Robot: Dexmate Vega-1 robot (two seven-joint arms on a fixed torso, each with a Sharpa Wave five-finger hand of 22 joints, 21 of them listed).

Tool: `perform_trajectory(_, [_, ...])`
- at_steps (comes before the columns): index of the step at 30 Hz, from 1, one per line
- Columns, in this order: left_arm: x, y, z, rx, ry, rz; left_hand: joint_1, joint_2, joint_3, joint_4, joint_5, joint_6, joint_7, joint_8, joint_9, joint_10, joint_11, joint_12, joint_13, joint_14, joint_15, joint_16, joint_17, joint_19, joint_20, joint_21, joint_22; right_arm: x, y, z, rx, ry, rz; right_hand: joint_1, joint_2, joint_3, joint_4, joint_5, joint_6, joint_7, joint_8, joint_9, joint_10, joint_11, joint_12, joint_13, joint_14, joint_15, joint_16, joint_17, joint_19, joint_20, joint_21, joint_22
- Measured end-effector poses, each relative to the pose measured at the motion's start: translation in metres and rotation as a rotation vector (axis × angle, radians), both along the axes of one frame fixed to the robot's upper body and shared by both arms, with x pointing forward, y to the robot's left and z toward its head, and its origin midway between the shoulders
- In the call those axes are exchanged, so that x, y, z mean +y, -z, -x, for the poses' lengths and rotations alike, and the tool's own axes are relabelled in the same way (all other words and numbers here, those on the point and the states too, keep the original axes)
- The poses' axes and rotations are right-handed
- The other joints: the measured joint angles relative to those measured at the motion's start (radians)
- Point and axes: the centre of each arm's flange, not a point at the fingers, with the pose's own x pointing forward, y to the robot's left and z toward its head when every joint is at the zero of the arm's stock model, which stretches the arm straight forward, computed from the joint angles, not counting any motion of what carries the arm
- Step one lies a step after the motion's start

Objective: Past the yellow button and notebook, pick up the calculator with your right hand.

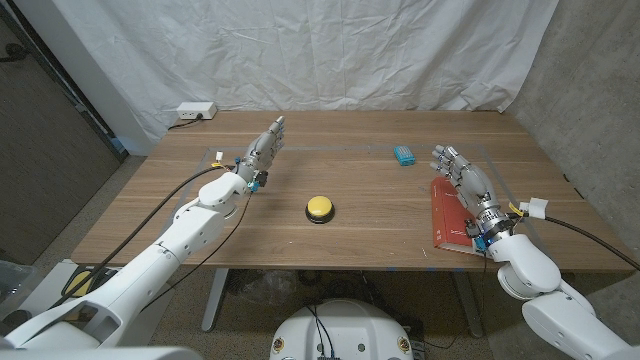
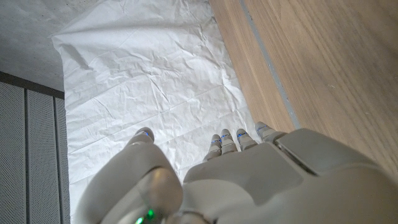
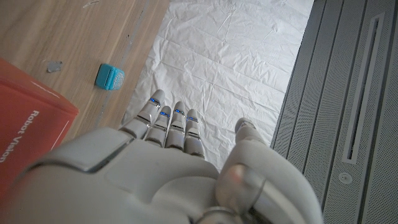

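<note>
Calculator (image 1: 404,154): small teal item, far right part of wooden table (image 1: 360,230), lying apart from everything, untouched. My right hand (image 1: 466,183): fingers (image 3: 163,121) straight and apart, nothing held, positioned over red notebook (image 1: 448,218) at table's front edge, calculator ahead of fingertips. Yellow button (image 1: 319,208): table centre, black base. My left hand (image 1: 258,154): fingers extended, nothing grasped, far left. White power strip (image 1: 196,111): far left corner, against white backdrop sheet (image 1: 330,50).

Bare table (image 1: 420,185) lies between right robot hand (image 1: 466,185) and calculator (image 1: 404,155).
</note>
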Motion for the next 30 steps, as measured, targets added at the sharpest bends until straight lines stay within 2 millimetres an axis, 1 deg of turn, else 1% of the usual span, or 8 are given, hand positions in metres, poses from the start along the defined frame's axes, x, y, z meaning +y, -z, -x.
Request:
perform_trajectory(1, [0.000,0.000,0.000,0.000,0.000,0.000,0.000,0.000,0.000,0.000,0.000,0.000,0.000,0.000,0.000,0.000,0.000,0.000,0.000,0.000,0.000,0.000,0.000,0.000,0.000,0.000,0.000,0.000,0.000,0.000,0.000,0.000,0.000,0.000,0.000,0.000,0.000,0.000,0.002,0.002,0.000,0.000,0.000,0.000,0.000,0.000,0.005,-0.005,0.000,0.000,0.001,-0.001,0.000,0.001])
perform_trajectory(4, [-0.001,0.000,0.000,0.001,0.000,-0.002,0.000,0.000,0.000,0.000,0.000,0.002,0.002,0.000,0.000,0.000,0.000,0.000,0.000,0.000,0.000,0.000,0.000,0.000,0.000,0.000,0.000,-0.002,0.003,0.005,-0.002,-0.002,-0.005,0.000,0.000,0.000,0.000,0.000,0.001,0.002,0.000,0.000,0.000,0.000,0.000,0.000,0.008,-0.001,0.000,0.000,0.010,0.001,0.000,0.001])
perform_trajectory(10, [-0.001,0.000,0.001,-0.002,-0.005,-0.006,0.000,0.000,0.000,0.000,-0.006,0.013,0.005,0.000,0.000,0.005,0.005,0.000,0.000,0.005,0.005,0.000,0.000,0.000,0.000,0.000,0.000,-0.004,0.007,0.013,-0.007,-0.003,-0.012,0.000,0.000,0.000,0.000,-0.004,0.007,-0.004,0.000,0.000,0.000,0.000,0.000,0.000,0.008,-0.001,0.000,0.000,0.010,0.001,-0.004,0.001])
perform_trajectory(13, [-0.002,0.000,0.001,-0.004,-0.004,-0.004,0.005,0.005,0.000,0.000,-0.007,0.013,0.005,0.000,0.000,0.005,0.005,0.000,0.000,0.005,0.005,0.000,0.000,0.000,0.000,0.000,0.000,-0.005,0.009,0.018,-0.012,0.000,-0.014,0.000,0.000,0.000,0.000,-0.004,0.007,-0.004,0.000,0.000,0.005,-0.005,0.000,0.000,0.008,-0.001,0.000,0.000,0.010,0.001,-0.004,0.001])
perform_trajectory(15, [-0.002,0.001,0.002,-0.005,-0.001,-0.003,0.005,0.005,0.000,0.000,-0.007,0.016,0.009,0.000,0.000,0.005,0.005,0.000,0.000,0.005,0.005,0.000,0.000,0.000,0.000,0.000,0.000,-0.006,0.010,0.021,-0.014,0.002,-0.015,0.000,0.000,0.000,0.000,-0.004,0.007,-0.004,0.000,0.000,0.005,-0.005,0.000,0.000,0.008,-0.001,0.000,0.000,0.010,0.001,-0.004,0.001])
perform_trajectory(21, [-0.003,0.002,0.002,-0.004,0.005,-0.003,0.009,0.009,0.000,0.000,-0.007,0.031,0.005,0.000,0.000,0.005,0.005,0.000,0.000,0.008,0.008,0.000,0.000,0.000,0.000,-0.004,0.000,-0.008,0.014,0.032,-0.027,0.013,-0.014,0.000,0.000,0.000,0.000,-0.004,0.007,-0.004,0.000,0.000,0.009,-0.002,0.000,0.000,0.008,-0.001,0.000,0.000,0.010,0.001,-0.008,0.000])
perform_trajectory(23, [-0.003,0.002,0.002,-0.004,0.007,-0.002,0.009,0.009,0.001,-0.005,-0.007,0.031,0.005,0.000,0.000,0.011,0.011,0.000,0.000,0.008,0.008,0.000,0.000,0.002,0.002,-0.004,0.000,-0.009,0.014,0.035,-0.029,0.016,-0.016,0.000,0.000,0.000,0.000,-0.004,0.007,-0.004,0.000,0.000,0.009,-0.002,0.000,0.000,0.008,-0.001,0.000,0.000,0.010,0.001,-0.008,0.000])
perform_trajectory(30, [-0.004,0.001,0.003,-0.009,0.011,-0.002,0.013,0.013,-0.001,-0.007,-0.007,0.033,0.007,0.000,0.000,0.011,0.011,0.000,0.000,0.008,0.008,0.000,0.000,0.004,0.004,-0.004,0.000,-0.011,0.018,0.044,-0.037,0.032,-0.014,0.000,0.000,-0.003,-0.003,-0.004,0.007,-0.004,0.000,0.000,0.009,-0.002,0.000,0.000,0.008,-0.001,0.000,0.000,0.010,0.001,-0.008,0.000])
